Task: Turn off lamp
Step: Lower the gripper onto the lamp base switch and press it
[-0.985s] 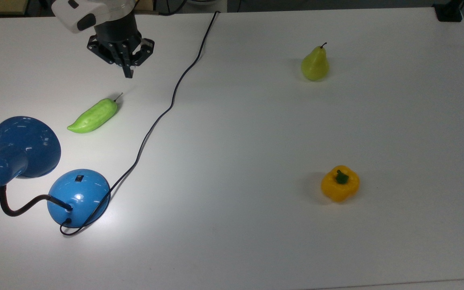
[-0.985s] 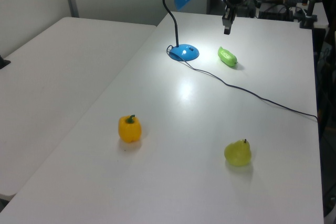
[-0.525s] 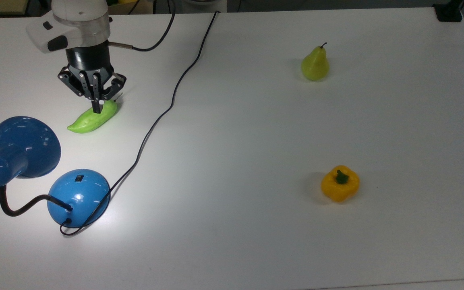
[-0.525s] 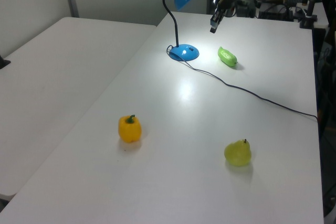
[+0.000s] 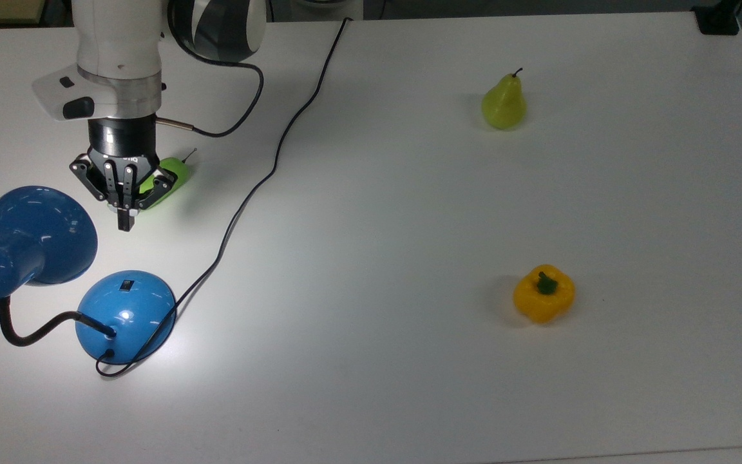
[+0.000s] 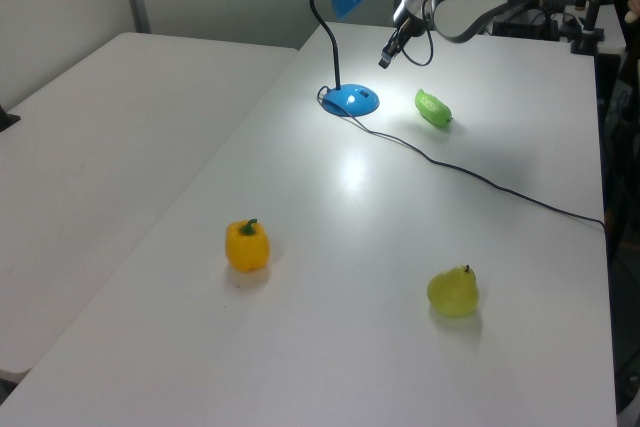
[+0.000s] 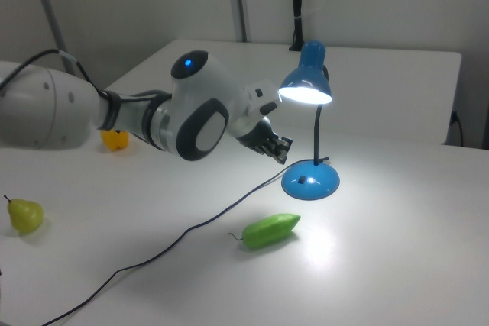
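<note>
- A broad white table (image 5: 409, 361) fills the scene, with a second white table alongside it in the left view and plain wall panels behind.
- The lamp (image 5: 125, 312) stands near the top view's lower left corner, its domed base carrying a small black switch (image 5: 127, 285). The shade (image 7: 306, 85) is lit in the right view, throwing a bright pool onto the table, so the task is not done.
- Its black cord (image 5: 268, 174) runs from the base across the table to the far edge.
- The gripper (image 5: 124, 222) hangs above the table between the green chili pepper (image 7: 270, 230) and the lamp base, pointing down; the fingers look pressed together into a single tip, though from these angles a narrow gap cannot be ruled out.
- A pear (image 5: 504, 103) and a yellow bell pepper (image 5: 543, 293) sit well apart from all this (no part in the job).
- Risks, as I judge them: the dome is glossy and curved, so a tip landing off the switch could skid down it and shove the light base aside. Coming in too far towards the top view's left could clip the shade or gooseneck.
- Compared with half a second ago, the gripper has moved off the chili pepper towards the lamp base, and more of the arm now reaches in over the table. The lamp, cord and produce have not shifted.
</note>
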